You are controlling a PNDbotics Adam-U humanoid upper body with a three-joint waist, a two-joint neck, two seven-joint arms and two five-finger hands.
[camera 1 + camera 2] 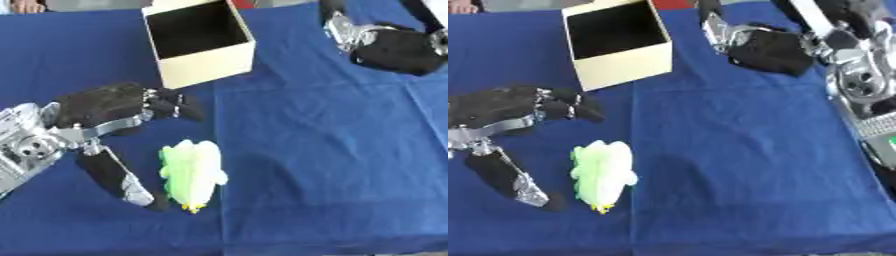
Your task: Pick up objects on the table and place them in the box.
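A green and white plush toy (pixel 192 175) with a small yellow tip lies on the blue cloth, near the front and left of centre. My left hand (pixel 105 107) hovers just left of it, open, with the thumb (pixel 118 179) stretched down beside the toy and the fingers (pixel 171 106) spread above it, not touching. An open cream cardboard box (pixel 197 42) stands at the back, its dark inside showing nothing. My right hand (pixel 767 50) hovers at the back right above the cloth, right of the box, holding nothing that I can see.
The blue cloth (pixel 324 165) covers the whole table, with a seam running down its middle. A person's hand (pixel 26 6) shows at the far left edge, away from the toy. The right arm's silver joints (pixel 859 85) fill the right edge.
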